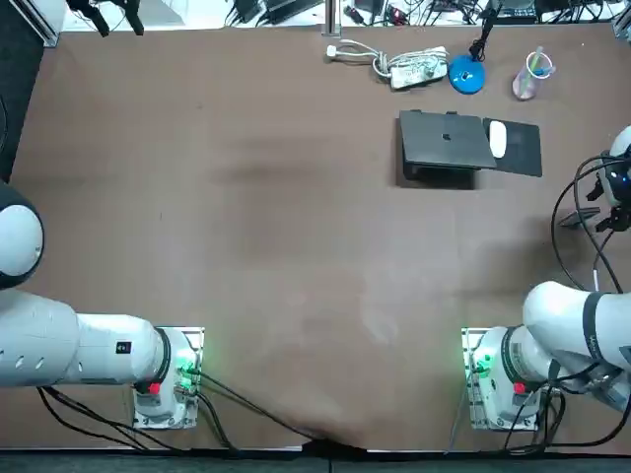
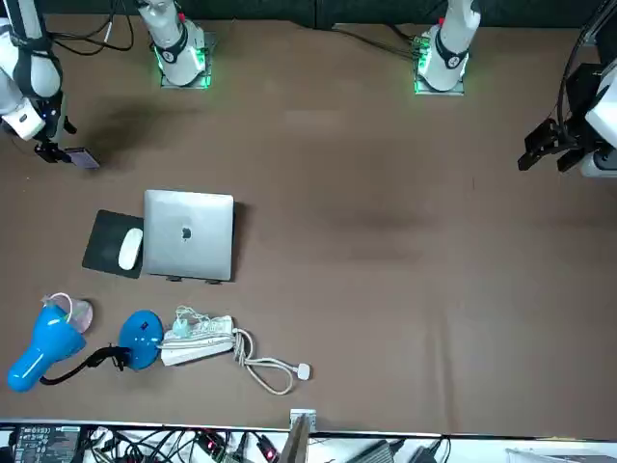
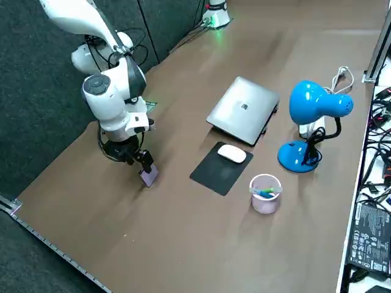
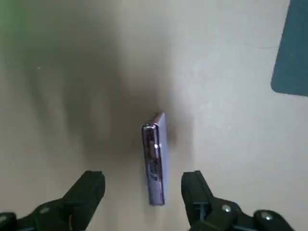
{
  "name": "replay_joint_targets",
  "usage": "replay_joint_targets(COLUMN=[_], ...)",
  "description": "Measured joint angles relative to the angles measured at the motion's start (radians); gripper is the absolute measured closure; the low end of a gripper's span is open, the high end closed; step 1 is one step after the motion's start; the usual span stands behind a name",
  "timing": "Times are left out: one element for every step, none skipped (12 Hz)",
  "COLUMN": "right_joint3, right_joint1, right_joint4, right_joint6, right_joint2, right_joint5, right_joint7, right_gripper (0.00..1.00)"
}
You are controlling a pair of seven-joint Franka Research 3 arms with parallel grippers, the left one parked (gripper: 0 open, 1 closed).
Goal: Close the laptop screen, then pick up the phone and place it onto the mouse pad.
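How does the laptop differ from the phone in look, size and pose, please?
The laptop is silver and large; the phone purple, far smaller. The laptop lies flat and closed; the phone looks tipped on edge within the open right gripper. Both are slim slabs.

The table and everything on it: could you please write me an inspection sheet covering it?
Surface: brown table, no spills seen.
Job's things: laptop closed flat; mouse pad next to it, carrying a white mouse; phone not on the pad, near the table's right edge, its thin side facing the wrist camera.
Clutter: blue desk lamp, plastic cup, power strip.
Grippers: right gripper open, straddling the phone, touching neither side.
Cables: white cord looped beside the power strip; black cables hanging by the right arm.
Surroundings: loose gear beyond the far edge.
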Motion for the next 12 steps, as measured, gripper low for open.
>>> replay_joint_targets(right_joint3=[0.001,0.002,0.004,0.004,0.004,0.004,0.005,0.005,0.005,0.005,0.005,0.006], right_joint1=[0.0,0.0,0.0,0.0,0.0,0.0,0.0,0.0,0.0,0.0,0.0,0.0], right_joint4=[-0.003,-0.006,-0.008,-0.008,-0.008,-0.008,-0.008,-0.008,-0.008,-0.008,-0.008,-0.007], right_joint6=[0.024,0.051,0.086,0.093,0.098,0.101,0.102,0.102,0.102,0.102,0.102,0.1], right_joint2=[0.006,0.014,0.034,0.042,0.049,0.052,0.053,0.053,0.053,0.054,0.055,0.054], right_joint5=[0.0,0.0,0.0,0.0,0.0,-0.001,-0.001,-0.001,-0.001,-0.001,-0.001,0.001], right_joint7=[0.0,0.0,0.0,0.0,0.0,0.0,0.0,0.0,0.0,0.0,0.0,0.002], right_gripper=[0.02,0.02,0.06,0.1,0.11,0.21,0.34,0.44,0.44,0.51,0.64,0.77])
